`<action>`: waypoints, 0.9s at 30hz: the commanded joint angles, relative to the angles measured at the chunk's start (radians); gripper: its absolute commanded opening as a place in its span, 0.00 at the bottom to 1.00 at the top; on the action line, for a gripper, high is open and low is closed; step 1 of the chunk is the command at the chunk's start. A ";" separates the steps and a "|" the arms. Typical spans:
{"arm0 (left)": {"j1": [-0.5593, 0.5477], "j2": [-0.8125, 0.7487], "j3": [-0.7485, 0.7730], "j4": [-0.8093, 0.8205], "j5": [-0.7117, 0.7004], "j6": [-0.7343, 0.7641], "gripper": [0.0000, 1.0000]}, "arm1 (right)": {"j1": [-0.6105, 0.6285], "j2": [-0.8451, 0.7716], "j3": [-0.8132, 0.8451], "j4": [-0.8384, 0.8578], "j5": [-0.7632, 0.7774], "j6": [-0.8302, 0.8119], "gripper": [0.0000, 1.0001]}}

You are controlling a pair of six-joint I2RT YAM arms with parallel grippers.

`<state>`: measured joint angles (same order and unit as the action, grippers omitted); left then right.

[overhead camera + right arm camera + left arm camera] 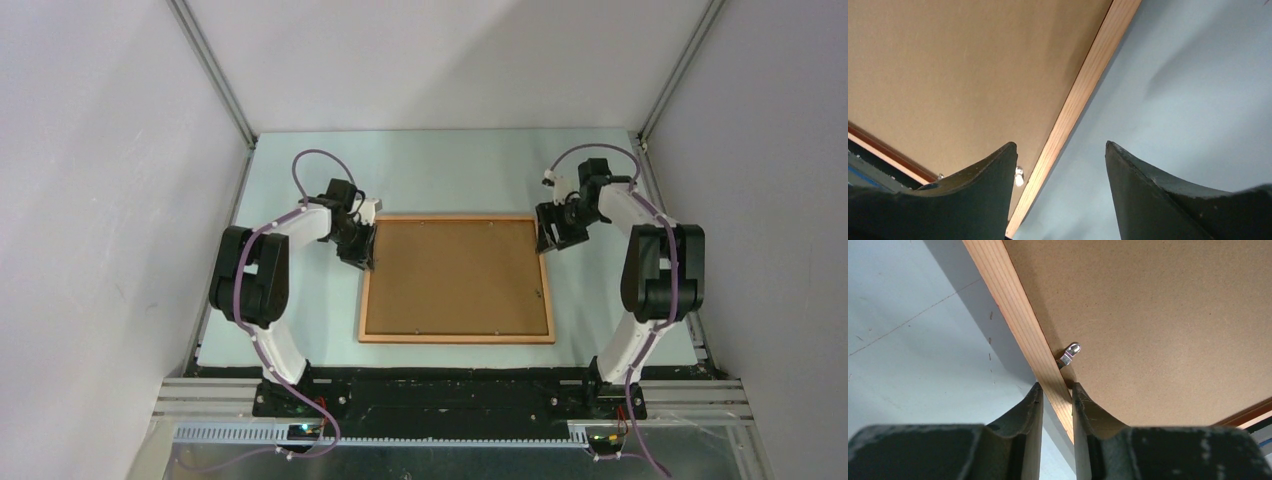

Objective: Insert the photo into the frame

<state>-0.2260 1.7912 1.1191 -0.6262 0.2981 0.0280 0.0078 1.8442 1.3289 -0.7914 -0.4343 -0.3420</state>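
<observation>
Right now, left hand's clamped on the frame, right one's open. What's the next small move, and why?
Probably move the right hand along the frame's right rail to the small metal fastener there. Its fingers stand apart astride that rail, while the left hand is already shut on the opposite rail. The backing board sits in the frame, so the fastener seems to need turning before handling it.

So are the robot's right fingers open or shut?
Open. In the right wrist view the right fingers stand wide apart, with the frame edge and the table showing in the gap.
</observation>
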 commanded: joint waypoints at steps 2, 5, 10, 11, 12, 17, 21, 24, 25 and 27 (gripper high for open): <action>-0.004 -0.019 -0.019 0.023 0.064 0.002 0.23 | 0.004 -0.137 -0.142 0.015 0.016 -0.023 0.70; -0.003 -0.018 -0.019 0.026 0.073 0.003 0.23 | 0.017 -0.199 -0.215 0.037 0.038 -0.038 0.70; -0.003 -0.025 -0.019 0.029 0.079 0.008 0.24 | 0.052 -0.245 -0.302 0.068 0.057 -0.043 0.70; -0.003 -0.026 -0.019 0.029 0.078 0.009 0.24 | 0.057 -0.247 -0.308 0.074 0.055 -0.042 0.70; -0.003 -0.028 -0.018 0.030 0.077 0.011 0.24 | 0.059 -0.245 -0.315 0.077 0.055 -0.042 0.70; -0.004 -0.034 -0.019 0.030 0.079 0.014 0.24 | 0.068 -0.230 -0.336 0.089 0.051 -0.044 0.68; -0.003 -0.036 -0.018 0.030 0.078 0.016 0.24 | 0.067 -0.223 -0.348 0.091 0.049 -0.053 0.66; -0.003 -0.036 -0.019 0.030 0.078 0.019 0.24 | 0.074 -0.220 -0.353 0.097 0.053 -0.062 0.65; -0.003 -0.036 -0.019 0.031 0.077 0.021 0.24 | 0.076 -0.218 -0.354 0.096 0.053 -0.065 0.65; -0.003 -0.032 -0.017 0.030 0.077 0.021 0.24 | 0.085 -0.215 -0.355 0.096 0.057 -0.067 0.65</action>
<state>-0.2203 1.7882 1.1133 -0.6189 0.3122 0.0254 0.0769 1.6325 0.9768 -0.7181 -0.3885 -0.3840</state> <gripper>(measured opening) 0.263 0.652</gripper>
